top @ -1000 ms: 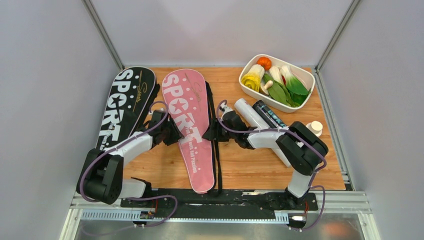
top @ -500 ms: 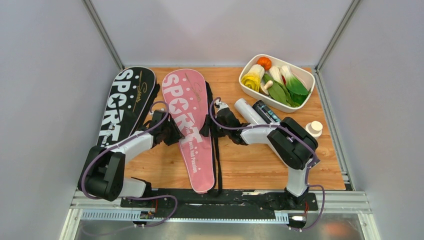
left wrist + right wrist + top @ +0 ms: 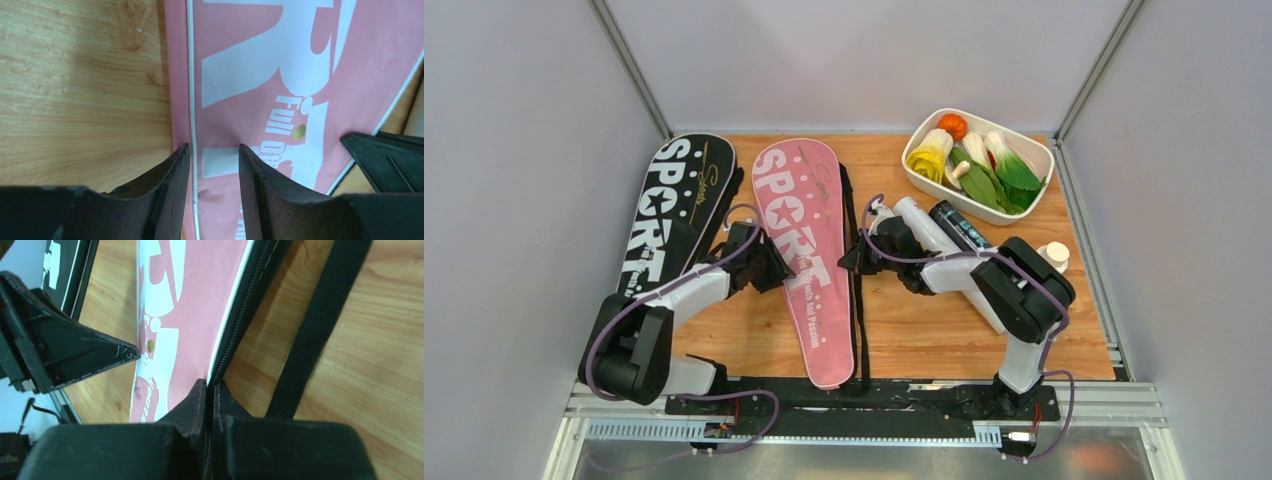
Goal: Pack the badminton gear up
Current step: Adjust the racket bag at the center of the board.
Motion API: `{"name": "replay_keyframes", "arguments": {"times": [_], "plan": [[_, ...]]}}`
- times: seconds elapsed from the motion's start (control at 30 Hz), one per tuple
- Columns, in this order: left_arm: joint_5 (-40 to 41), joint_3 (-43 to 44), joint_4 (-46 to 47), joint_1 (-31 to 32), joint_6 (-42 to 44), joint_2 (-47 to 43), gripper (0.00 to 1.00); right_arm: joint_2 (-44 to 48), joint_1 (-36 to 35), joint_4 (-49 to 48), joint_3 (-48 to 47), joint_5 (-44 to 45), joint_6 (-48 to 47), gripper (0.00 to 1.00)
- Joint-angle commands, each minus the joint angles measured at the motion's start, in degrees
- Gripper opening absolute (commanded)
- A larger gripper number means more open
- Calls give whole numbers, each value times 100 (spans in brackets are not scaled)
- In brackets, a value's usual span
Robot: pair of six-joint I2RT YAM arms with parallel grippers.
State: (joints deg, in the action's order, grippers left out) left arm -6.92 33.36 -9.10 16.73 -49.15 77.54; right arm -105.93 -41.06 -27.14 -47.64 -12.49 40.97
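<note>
Pink racket-shaped "SPORT" cover: my right gripper pinches its zipper edge; left gripper straddles the opposite edge, half spread; bare wood beyond.

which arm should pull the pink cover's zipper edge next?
Right. The right gripper is already shut on the pink cover at its zipper edge; the left gripper straddles the opposite edge, jaws apart.

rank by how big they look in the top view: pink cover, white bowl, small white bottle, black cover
1. pink cover and black cover: look alike in size, so unranked
2. white bowl
3. small white bottle
</note>
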Motion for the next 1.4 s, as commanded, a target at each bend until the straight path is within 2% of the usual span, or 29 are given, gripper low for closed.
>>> {"name": "replay_keyframes", "arguments": {"times": [0.0,0.13,0.23,0.33,0.5,0.6,0.7,0.83,0.97,1.17,1.37], "plan": [[363,549,-705,-56,199,-466,49,1012,-234,874,-388,244,-1132,0],[580,1512,-1297,-267,392,-853,54,1440,-529,2285,-1087,1122,-2142,0],[571,2377,-1502,-544,309,-838,56,1532,-811,3325,-1714,1777,-2741,0],[741,3088,-1740,-740,295,-653,64,1493,-1172,3979,-2316,2543,-3276,0],[737,4208,-1993,-1417,6,-299,67,1398,-1894,4569,-2861,4218,-3943,0],[32,4708,-2153,-1958,-375,145,66,1319,-2117,4598,-3104,4702,-4485,0],[-362,5179,-2221,-2164,-469,509,65,1177,-2232,4620,-3337,5216,-5042,0],[-226,5268,-2163,-2213,-424,789,64,964,-2558,4600,-3646,6022,-5914,0],[3,5155,-2281,-2311,-593,879,64,805,-3344,4299,-3501,6952,-6578,0],[-4,5260,-2544,-2386,-522,1026,64,91,-4426,4105,-2921,7555,-6443,0],[-279,4407,-2218,-2451,-471,875,68,-939,-4994,4138,-2895,7784,-6083,0]]}}
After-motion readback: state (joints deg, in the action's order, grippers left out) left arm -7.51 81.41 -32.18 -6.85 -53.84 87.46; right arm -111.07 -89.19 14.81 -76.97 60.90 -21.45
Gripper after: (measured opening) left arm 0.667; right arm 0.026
